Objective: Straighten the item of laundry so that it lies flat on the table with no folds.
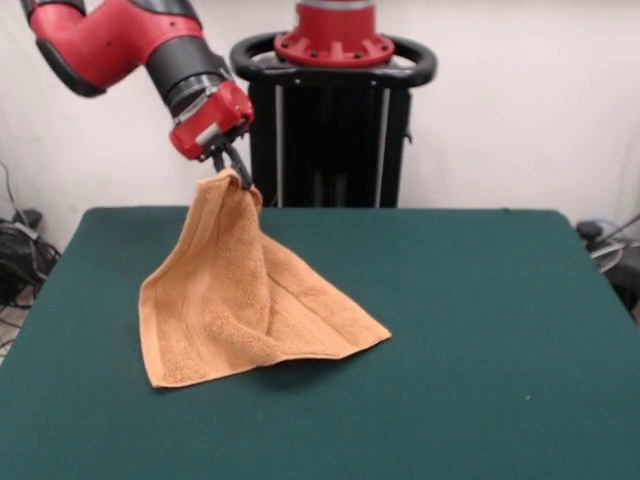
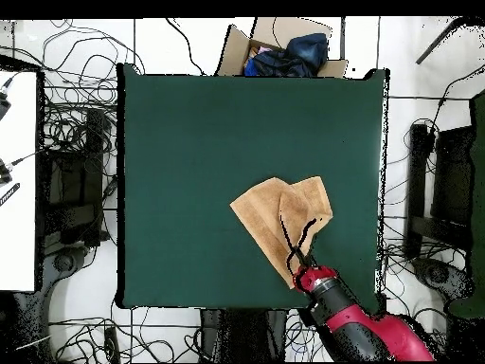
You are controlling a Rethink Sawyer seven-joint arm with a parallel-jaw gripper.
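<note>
Dark green felt table (image 1: pixel 480 340) bears orange-tan terry towel (image 1: pixel 235 310), one corner lifted by red-black gripper (image 1: pixel 232 172), pinched shut on cloth. Step: lifting to unfold. Next, likely: drag corner outward, lay flat.

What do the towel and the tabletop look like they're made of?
Towel: apparently terry cotton, with an orange-tan looped nap, matte, and a flat woven band near the edge; it drapes softly from the gripper. Table: dark green top, probably felt or similar cloth, matte with no glare.
</note>
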